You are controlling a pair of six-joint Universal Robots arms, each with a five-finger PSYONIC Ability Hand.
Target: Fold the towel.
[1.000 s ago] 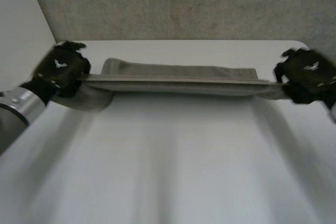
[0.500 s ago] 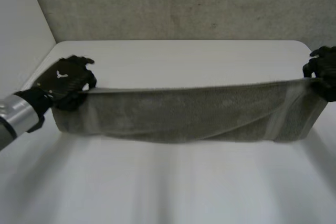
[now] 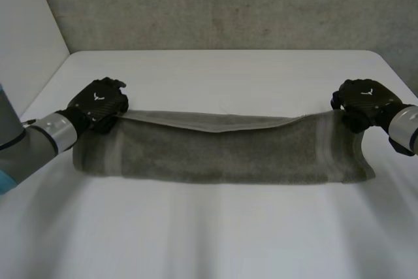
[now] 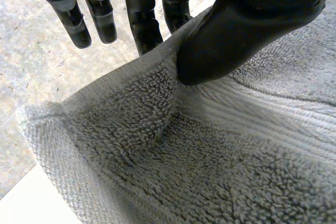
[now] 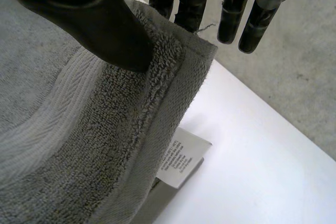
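Note:
A grey towel [image 3: 222, 151] hangs as a long band across the middle of the white table [image 3: 215, 70], its lower part resting on the surface. My left hand [image 3: 99, 104] pinches the towel's upper left corner; in the left wrist view the thumb [image 4: 236, 30] presses the towel's edge [image 4: 131, 108] against the fingers [image 4: 142, 19]. My right hand [image 3: 363, 101] pinches the upper right corner. The thumb [image 5: 89, 19] clamps the towel's hem [image 5: 163, 87] there, and a white care label [image 5: 181, 158] hangs below it.
A grey wall [image 3: 222, 4] stands behind the table's far edge. Bare tabletop [image 3: 209, 233] lies in front of the towel, between it and me.
Both hands have come nearer and lower with the towel. It was stretched flat at the far side, then hung down, and its lower part now lies on the table.

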